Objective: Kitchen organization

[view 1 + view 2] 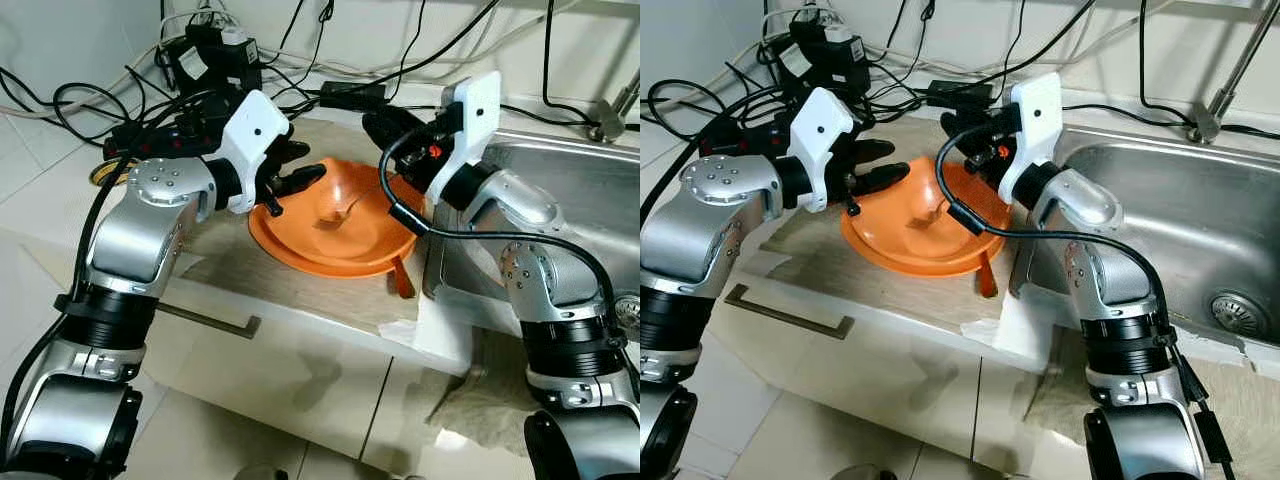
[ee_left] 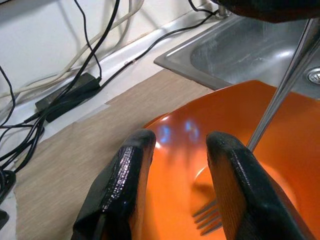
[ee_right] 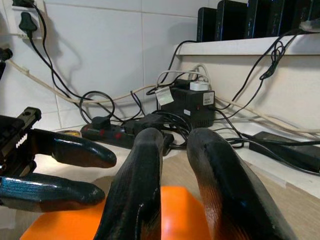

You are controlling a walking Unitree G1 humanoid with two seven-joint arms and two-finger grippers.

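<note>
An orange bowl [image 1: 330,235] sat on the beige mat [image 1: 260,275] of the kitchen counter, just beside the stainless steel sink [image 1: 1180,215], which lay on the bowl's right. A metal fork [image 1: 345,210] stood tilted inside the bowl, its tines resting on the bowl's floor and its handle rising toward the sink side. An orange utensil handle [image 1: 400,280] poked out from under the bowl's near rim, pointing toward the counter edge.

The left gripper [image 1: 290,180] hung over the bowl's left rim. Its two black fingers [image 2: 125,190] were parted by a moderate gap and closed on nothing; in the left wrist view the fork's tines showed between the fingers, lower down in the bowl, with no contact that could be made out.

The right gripper [image 3: 172,165] reached over the bowl's far right rim, pointed across the bowl toward the left gripper. Its fingers [image 3: 135,195] stood partly open with a clear gap between them. The fork's handle rose toward this gripper, but whether the fingers pinched the handle could not be told, since the contact point lay hidden.

Behind the bowl, against the tiled wall, lay a tangle of black cables [image 1: 130,110], a power strip [image 3: 107,132] and a black power adapter [image 1: 215,55]. Below the counter edge in front of the bowl ran a white cabinet drawer with a metal handle [image 1: 790,315], and a cloth [image 1: 480,400] hung below the sink's front
</note>
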